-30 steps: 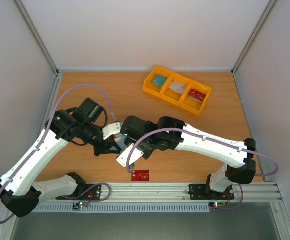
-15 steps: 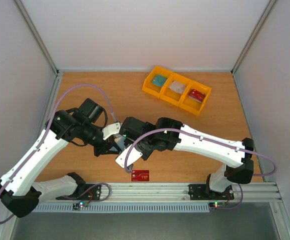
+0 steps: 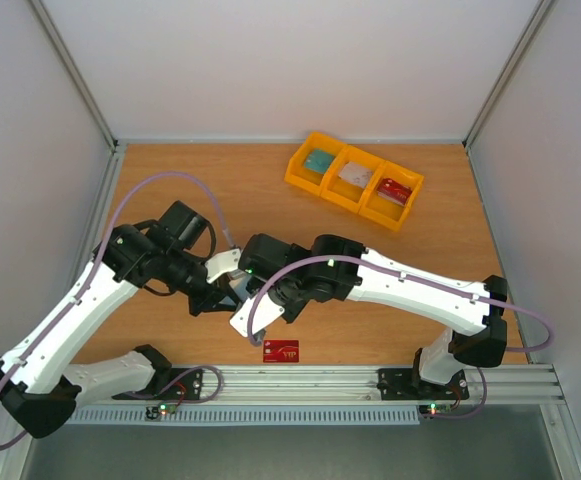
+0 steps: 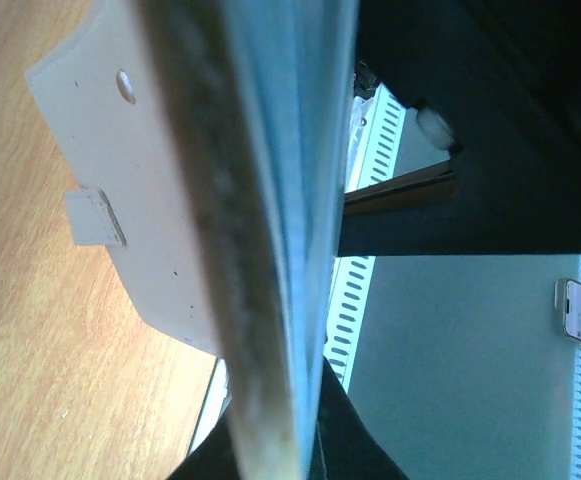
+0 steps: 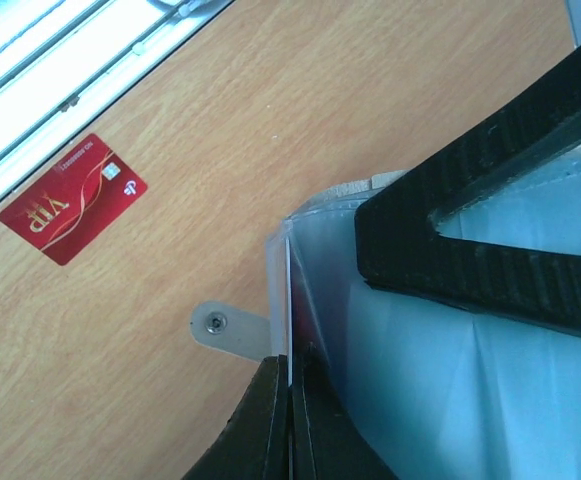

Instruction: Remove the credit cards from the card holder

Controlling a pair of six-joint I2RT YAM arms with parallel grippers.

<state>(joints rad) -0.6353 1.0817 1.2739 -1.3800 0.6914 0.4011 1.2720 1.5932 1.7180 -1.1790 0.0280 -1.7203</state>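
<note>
The card holder (image 3: 240, 320), cream outside (image 4: 160, 200) and pale blue inside (image 5: 420, 390), is held off the table between both arms, near the front middle. My left gripper (image 3: 218, 294) is shut on its edge (image 4: 290, 445). My right gripper (image 3: 261, 311) is shut on the thin white edge of a credit card (image 5: 288, 300) that stands in the holder's clear pocket, jaws (image 5: 292, 385) pinched flat. One of the left gripper's black fingers (image 5: 420, 280) crosses the holder's inside. A red credit card (image 3: 281, 351) lies flat on the wood near the front rail (image 5: 70, 198).
A yellow three-compartment bin tray (image 3: 408, 205) stands at the back right with a card in each compartment. The holder's snap tab (image 5: 218, 323) hangs well above the wood. The slotted metal rail (image 3: 370, 380) runs along the near edge.
Both grippers and the holder have stayed nearly in place. The right jaws eased apart briefly and are pinched shut again.
</note>
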